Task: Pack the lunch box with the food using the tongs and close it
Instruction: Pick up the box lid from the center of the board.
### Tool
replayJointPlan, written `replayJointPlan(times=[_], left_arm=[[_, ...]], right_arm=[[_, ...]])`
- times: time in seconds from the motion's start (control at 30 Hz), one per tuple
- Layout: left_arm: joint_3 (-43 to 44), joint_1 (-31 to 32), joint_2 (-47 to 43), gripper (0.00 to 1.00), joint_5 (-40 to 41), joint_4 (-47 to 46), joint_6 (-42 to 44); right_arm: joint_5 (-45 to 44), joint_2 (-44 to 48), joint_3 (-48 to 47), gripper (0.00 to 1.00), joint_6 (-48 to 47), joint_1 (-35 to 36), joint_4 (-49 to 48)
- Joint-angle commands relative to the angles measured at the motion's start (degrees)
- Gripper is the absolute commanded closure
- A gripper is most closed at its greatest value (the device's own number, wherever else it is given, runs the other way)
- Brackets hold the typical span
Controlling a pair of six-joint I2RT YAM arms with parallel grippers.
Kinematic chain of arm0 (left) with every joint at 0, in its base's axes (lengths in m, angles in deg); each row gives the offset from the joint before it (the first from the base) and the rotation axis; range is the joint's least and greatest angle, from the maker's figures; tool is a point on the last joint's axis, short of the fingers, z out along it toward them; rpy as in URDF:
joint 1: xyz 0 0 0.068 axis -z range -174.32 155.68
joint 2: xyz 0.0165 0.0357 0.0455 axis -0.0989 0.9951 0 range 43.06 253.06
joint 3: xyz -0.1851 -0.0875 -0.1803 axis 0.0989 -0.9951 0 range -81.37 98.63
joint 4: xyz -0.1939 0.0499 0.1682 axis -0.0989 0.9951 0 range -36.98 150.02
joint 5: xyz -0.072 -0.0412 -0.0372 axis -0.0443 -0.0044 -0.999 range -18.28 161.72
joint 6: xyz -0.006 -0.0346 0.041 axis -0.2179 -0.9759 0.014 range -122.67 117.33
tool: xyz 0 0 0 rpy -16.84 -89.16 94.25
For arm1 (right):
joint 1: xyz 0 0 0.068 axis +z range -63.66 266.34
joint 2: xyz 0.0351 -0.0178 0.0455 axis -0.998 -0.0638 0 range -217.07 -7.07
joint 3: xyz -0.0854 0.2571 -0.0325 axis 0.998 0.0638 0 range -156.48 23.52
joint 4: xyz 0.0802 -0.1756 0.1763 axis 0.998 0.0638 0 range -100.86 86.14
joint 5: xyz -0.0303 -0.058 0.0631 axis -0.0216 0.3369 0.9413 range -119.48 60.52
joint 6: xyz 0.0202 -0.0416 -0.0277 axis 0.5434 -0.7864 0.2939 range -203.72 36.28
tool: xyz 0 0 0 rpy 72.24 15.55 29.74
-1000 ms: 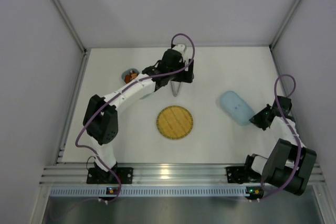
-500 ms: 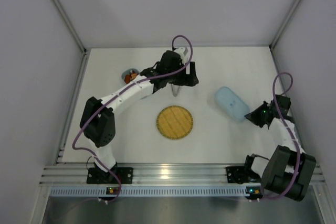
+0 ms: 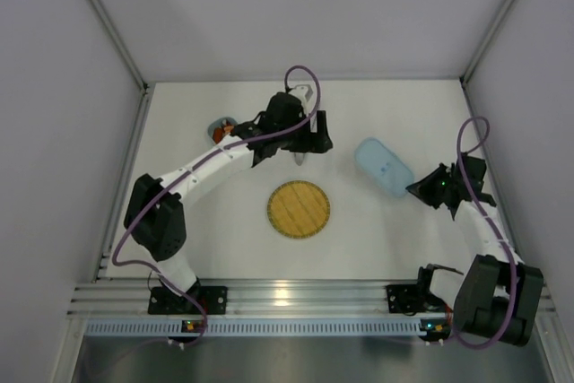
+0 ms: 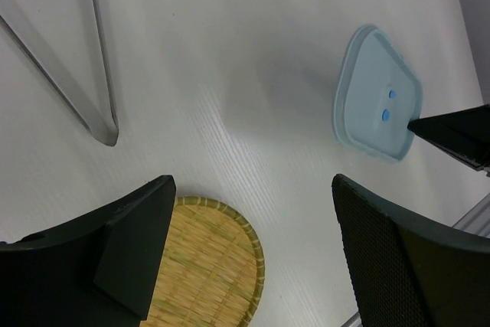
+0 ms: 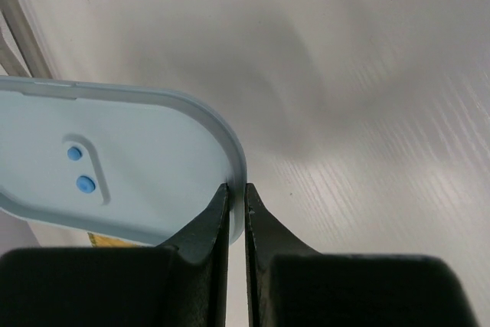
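Since a second ago, the right arm has stretched forward and to the left, and the lid (image 3: 384,166) has travelled with it from the right edge of the counter (image 3: 404,114) toward the middle. It is now nearer to the lunch box (image 3: 221,125), but well apart from it. The left wrist has also shifted a little back toward the robot over the same second. For the task this seems to mean that packing is over and closing has begun: some food (image 3: 226,132) shows inside the box (orange and red pieces, the rest is hidden by the left arm), and the tongs (image 4: 105,132) lie on the counter, held by nothing.

The right end effector (image 5: 236,193) is pressed together on the rim of the lid, one finger on each face of the thin edge. The lid seems to hang slightly above the counter, because it throws a shadow and a bit of the yellow plate (image 3: 299,209) shows under it in the right wrist view.

The left end effector (image 4: 253,197) is spread wide and holds nothing. It hovers over the counter between the tongs and the plate, touching neither.
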Motion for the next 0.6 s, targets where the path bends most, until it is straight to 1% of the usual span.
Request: replayJointPlan(times=[0.0, 0.03, 0.1, 0.13, 0.23, 0.37, 0.5, 0.57], left_arm=[[-5.52, 0.18, -5.76, 0.12, -1.68, -6.43, -4.50], [-8.76, 0.35, -6.98, 0.12, -2.47, -10.89, -7.47], [-11.33, 0.88, -7.87, 0.13, -3.00, -14.78, -9.95], [-13.34, 1.93, -8.40, 0.14, -2.74, -18.37, -11.53], [-15.72, 4.30, -7.97, 0.14, -1.08, -23.84, -13.73], [-16.17, 6.15, -5.51, 0.15, -0.81, -31.48, -16.55], [-16.00, 7.21, -3.75, 0.15, 1.56, -34.57, -17.61], [-14.60, 7.21, -3.05, 0.15, 2.36, -34.23, -16.56]], right_arm=[[1.50, -0.36, -2.64, 1.00, 5.45, 0.88, -6.83], [1.59, -0.54, -2.64, 1.00, 6.33, 0.97, -7.36], [1.33, -0.45, -2.64, 1.00, 8.53, 1.32, -8.24], [0.98, -0.28, -2.99, 1.00, 9.06, 1.49, -8.59], [-0.52, -0.36, -3.87, 1.00, 10.90, 2.63, -8.68], [-0.61, -0.54, -4.14, 1.00, 13.71, 4.56, -10.00], [-0.87, -0.54, -4.75, 1.00, 14.33, 6.24, -10.35], [-0.53, -0.45, -4.75, 1.00, 14.34, 6.76, -10.61]])
